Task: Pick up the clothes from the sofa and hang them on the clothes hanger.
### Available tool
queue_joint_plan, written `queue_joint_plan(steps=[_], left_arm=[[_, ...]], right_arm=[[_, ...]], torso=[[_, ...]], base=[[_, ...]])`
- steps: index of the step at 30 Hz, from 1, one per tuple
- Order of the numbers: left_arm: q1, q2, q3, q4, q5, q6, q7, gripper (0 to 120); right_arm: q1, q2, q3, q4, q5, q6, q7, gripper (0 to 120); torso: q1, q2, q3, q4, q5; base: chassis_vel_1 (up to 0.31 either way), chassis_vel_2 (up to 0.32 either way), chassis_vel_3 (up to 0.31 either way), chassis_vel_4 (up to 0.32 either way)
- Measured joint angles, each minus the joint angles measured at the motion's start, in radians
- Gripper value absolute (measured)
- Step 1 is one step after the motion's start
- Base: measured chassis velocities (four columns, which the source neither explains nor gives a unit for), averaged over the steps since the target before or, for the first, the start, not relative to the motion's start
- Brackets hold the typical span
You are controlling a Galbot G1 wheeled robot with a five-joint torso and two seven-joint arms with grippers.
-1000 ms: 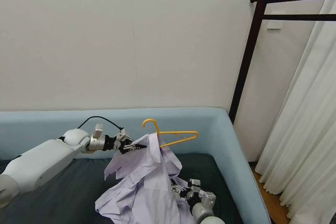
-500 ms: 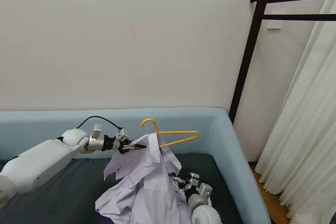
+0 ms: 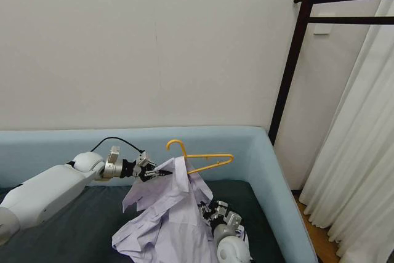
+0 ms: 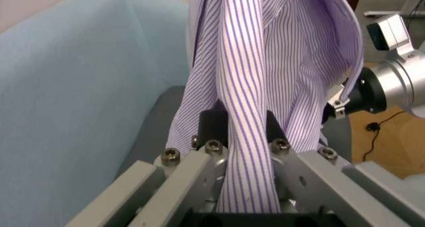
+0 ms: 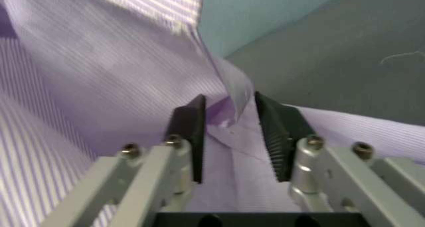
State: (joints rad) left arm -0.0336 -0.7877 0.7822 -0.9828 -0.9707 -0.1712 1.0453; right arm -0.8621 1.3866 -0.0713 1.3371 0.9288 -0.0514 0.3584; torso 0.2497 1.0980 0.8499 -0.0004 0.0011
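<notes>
Striped shirt (image 3: 165,210) below yellow hanger (image 3: 200,159), clamped in left end effector (image 4: 242,121), a fold between right end effector's (image 5: 232,118) parted jaws.

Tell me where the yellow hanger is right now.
Head view, lower centre: the yellow hanger is up in front of the sofa back, the striped shirt draped on it, just right of the left gripper pinching that shirt.

L end effector (image 3: 158,173) clamped; R end effector (image 3: 207,208) partly open, closing.
</notes>
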Motion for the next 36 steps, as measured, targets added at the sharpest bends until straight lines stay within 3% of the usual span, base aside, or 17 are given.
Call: queue_joint_plan(steps=[8, 16, 20, 28, 36], left_arm=[[0.01, -0.002, -0.01, 0.003, 0.0, -0.001, 0.0, 1], [0.03, -0.003, -0.037, 0.009, 0.006, -0.005, 0.003, 1], [0.032, 0.0, -0.045, 0.02, 0.015, -0.013, 0.012, 1], [0.051, -0.009, -0.075, 0.036, 0.041, -0.036, 0.024, 1], [0.058, -0.008, -0.103, 0.027, 0.047, -0.051, 0.025, 1]], right_arm=[[0.004, 0.004, 0.0, -0.008, 0.0, 0.001, -0.014, 0], [0.001, -0.017, 0.004, -0.001, -0.008, 0.009, -0.03, 0], [0.021, -0.073, 0.0, 0.033, -0.007, 0.001, -0.04, 0], [0.15, -0.258, -0.048, 0.073, 0.036, -0.128, -0.104, 0], [0.249, -0.354, -0.082, 0.062, 0.074, -0.253, -0.129, 0]], torso=[[0.0, 0.0, 0.0, 0.0, 0.0], [0.0, 0.0, 0.0, 0.0, 0.0], [0.0, 0.0, 0.0, 0.0, 0.0001], [0.0, 0.0, 0.0, -0.0001, 0.0002], [0.0, 0.0, 0.0, -0.0002, 0.0003]], base=[[0.0, 0.0, 0.0, 0.0], [0.0, 0.0, 0.0, 0.0], [0.0, 0.0, 0.0, 0.0], [0.0, 0.0, 0.0, 0.0], [0.0, 0.0, 0.0, 0.0]])
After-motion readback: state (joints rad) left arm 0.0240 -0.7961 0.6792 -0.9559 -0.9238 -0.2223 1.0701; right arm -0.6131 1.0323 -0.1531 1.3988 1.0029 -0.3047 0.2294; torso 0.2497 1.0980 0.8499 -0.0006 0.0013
